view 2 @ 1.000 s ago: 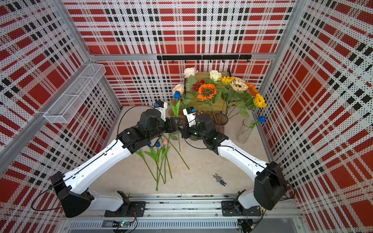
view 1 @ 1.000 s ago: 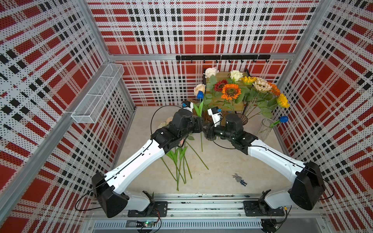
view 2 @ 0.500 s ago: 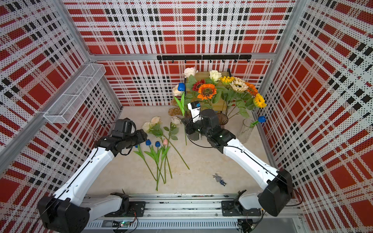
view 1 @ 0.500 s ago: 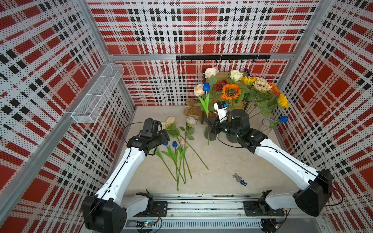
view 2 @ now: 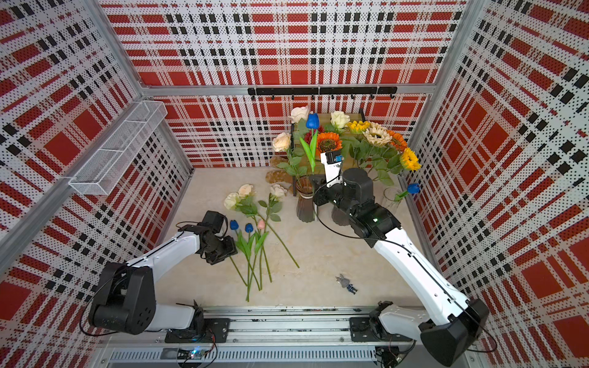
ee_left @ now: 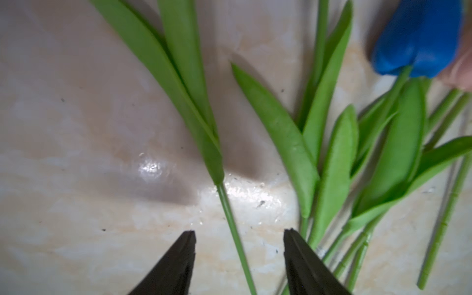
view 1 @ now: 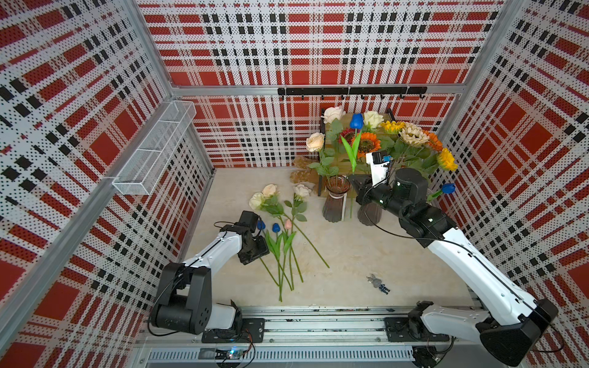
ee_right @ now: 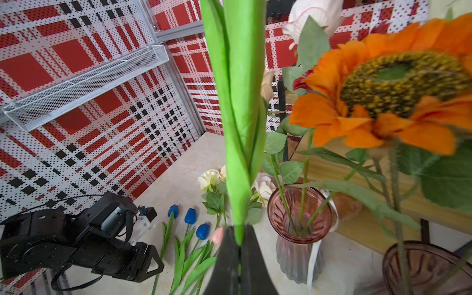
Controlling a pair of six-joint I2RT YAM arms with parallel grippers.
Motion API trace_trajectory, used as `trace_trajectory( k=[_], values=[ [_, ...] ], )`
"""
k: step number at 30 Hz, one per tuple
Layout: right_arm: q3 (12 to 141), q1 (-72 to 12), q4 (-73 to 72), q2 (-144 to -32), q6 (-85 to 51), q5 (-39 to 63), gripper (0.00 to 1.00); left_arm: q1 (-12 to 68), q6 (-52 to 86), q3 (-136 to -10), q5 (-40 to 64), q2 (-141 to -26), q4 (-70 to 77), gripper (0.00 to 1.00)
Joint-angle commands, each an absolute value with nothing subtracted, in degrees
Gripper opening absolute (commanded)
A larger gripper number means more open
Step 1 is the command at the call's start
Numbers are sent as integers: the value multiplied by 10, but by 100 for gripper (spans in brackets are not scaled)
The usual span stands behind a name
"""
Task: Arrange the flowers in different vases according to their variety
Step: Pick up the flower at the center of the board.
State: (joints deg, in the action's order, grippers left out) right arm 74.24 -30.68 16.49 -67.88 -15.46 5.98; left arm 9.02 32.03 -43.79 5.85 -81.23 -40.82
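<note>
Since a second ago the left arm (view 1: 216, 247) has drawn back from the vases and now bends low over the glossy, marbled tabletop (view 1: 350, 255). The right arm (view 1: 462, 258) has raised its blue tulip (view 1: 357, 120) upright, just beside the ribbed, flared smoky-glass vase (view 1: 334, 204) of cream roses (view 1: 315, 141). The right gripper (ee_right: 239, 236) is clamped on that tulip's smooth, waxy leaf base. The left gripper (ee_left: 238, 235) stands parted astride a loose tulip's thin stem (ee_left: 229, 219), not pinching it.

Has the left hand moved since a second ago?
Yes. The left hand has pulled back from the ribbed vase toward the front, and is now over the loose tulips.
</note>
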Motion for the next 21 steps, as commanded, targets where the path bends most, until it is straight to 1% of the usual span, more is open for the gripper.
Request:
trace_trajectory(
  k=[1, 3, 7, 12, 18, 21],
  values=[
    [746, -290, 181, -645, -140, 41, 0, 92, 324, -433, 54, -824, -371, 57],
    [749, -279, 190, -632, -134, 33, 0, 91, 324, -428, 51, -832, -365, 53],
    [758, -256, 214, -609, -113, 8, 0, 94, 325, -408, 63, -852, -335, 41],
    [765, -225, 238, -571, -79, -49, 0, 104, 323, -405, 43, -879, -329, 33],
    [746, -214, 217, -526, -2, -203, 0, 109, 323, -421, 38, -874, -336, 10],
    [739, -198, 207, -516, 25, -248, 0, 117, 322, -456, 23, -864, -366, 0]
  ],
)
